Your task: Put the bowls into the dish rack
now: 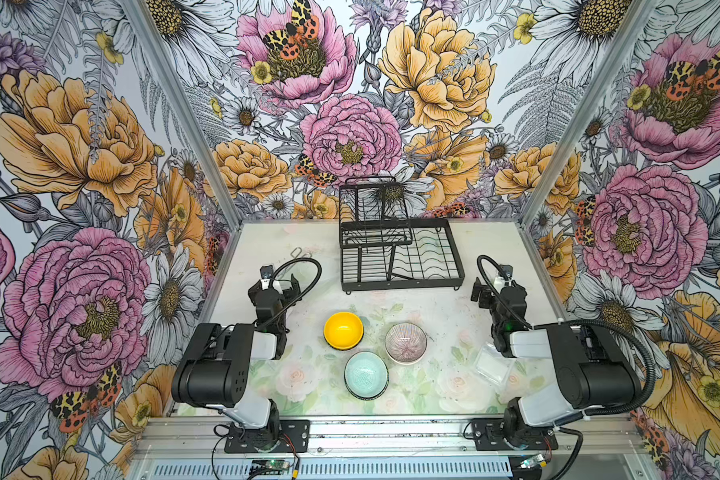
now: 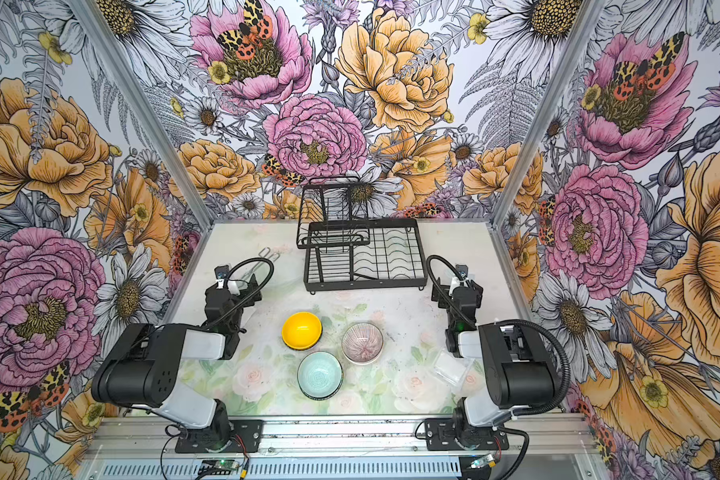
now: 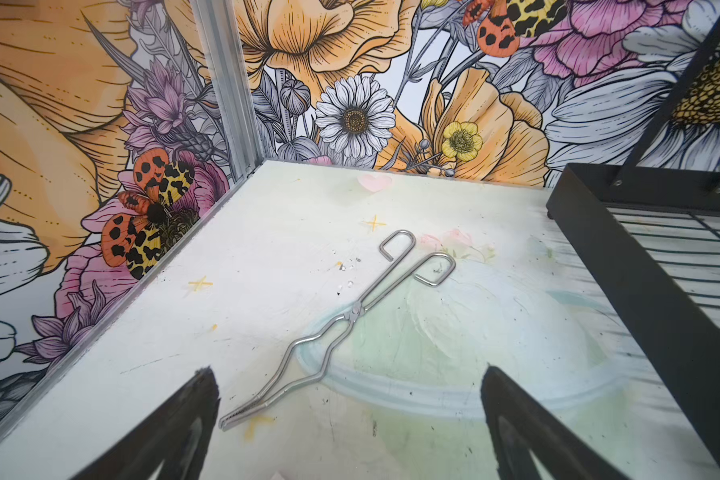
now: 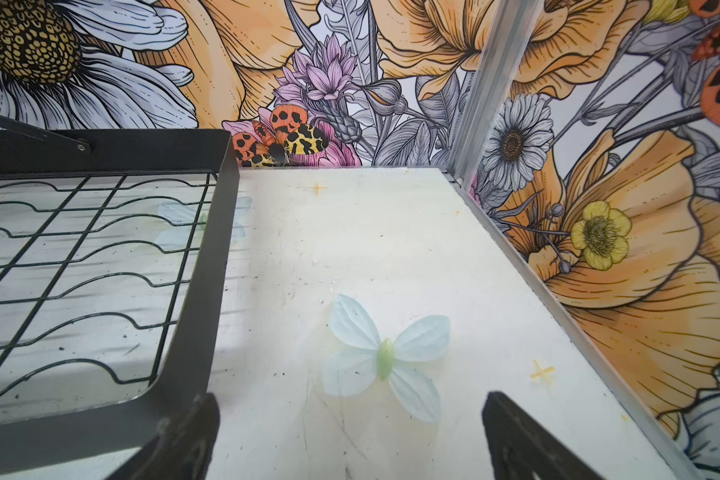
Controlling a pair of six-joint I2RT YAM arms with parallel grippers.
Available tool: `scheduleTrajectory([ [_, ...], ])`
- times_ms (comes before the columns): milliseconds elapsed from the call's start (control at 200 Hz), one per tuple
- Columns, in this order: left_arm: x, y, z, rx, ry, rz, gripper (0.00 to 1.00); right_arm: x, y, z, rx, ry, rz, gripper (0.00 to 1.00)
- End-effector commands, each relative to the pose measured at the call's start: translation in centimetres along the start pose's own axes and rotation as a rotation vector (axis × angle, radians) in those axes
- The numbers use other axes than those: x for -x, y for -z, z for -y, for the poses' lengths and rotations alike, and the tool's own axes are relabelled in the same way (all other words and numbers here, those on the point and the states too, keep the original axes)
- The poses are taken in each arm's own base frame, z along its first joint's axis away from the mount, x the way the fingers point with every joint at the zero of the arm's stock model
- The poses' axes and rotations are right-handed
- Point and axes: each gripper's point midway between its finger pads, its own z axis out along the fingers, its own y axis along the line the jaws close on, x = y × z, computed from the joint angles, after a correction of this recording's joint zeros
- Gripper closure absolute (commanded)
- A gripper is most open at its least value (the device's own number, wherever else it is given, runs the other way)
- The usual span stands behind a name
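In both top views three bowls sit in the middle of the table, toward its near edge: a plain yellow bowl (image 1: pixel 343 331) (image 2: pixel 302 330), a pink-striped bowl (image 1: pixel 405 343) (image 2: pixel 362 343) and a pale teal bowl (image 1: pixel 366 374) (image 2: pixel 319 374). The black wire dish rack (image 1: pixel 400 253) (image 2: pixel 364 254) stands at the back centre, with nothing in it. My left gripper (image 1: pixel 276 286) (image 3: pixel 350 419) hangs open left of the rack, over bare table. On the rack's right side my right gripper (image 1: pixel 495 286) (image 4: pixel 350 432) is open too, beside the rack's corner (image 4: pixel 192 291).
Thin metal tongs (image 3: pixel 337 320) (image 1: pixel 298 253) lie on the table ahead of my left gripper. A clear square plastic tub (image 1: pixel 493 365) (image 2: pixel 452 368) sits by the right arm's base. Floral walls close in the table on three sides.
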Motion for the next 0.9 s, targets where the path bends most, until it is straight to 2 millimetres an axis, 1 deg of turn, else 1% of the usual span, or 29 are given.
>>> scheduleTrajectory([
  [0, 1.16, -0.16, 0.09, -0.013, 0.001, 0.034, 0.01, 1.17, -0.37, -0.04, 0.006, -0.028, 0.028, 0.01],
  [495, 1.13, -0.26, -0.13, -0.01, 0.005, 0.029, 0.01, 1.11, -0.51, -0.02, 0.016, -0.035, 0.022, 0.0],
  [505, 1.14, -0.28, 0.21, -0.032, 0.006, 0.028, 0.01, 1.1, -0.5, -0.05, 0.017, -0.035, 0.022, 0.0],
  [530, 1.09, -0.28, 0.34, -0.041, 0.006, 0.026, 0.01, 1.17, -0.52, -0.06, 0.017, -0.035, 0.024, 0.01],
  [896, 1.05, -0.31, 0.35, -0.044, 0.008, 0.023, 0.01, 1.14, -0.53, -0.03, 0.017, -0.034, 0.022, 0.0],
])
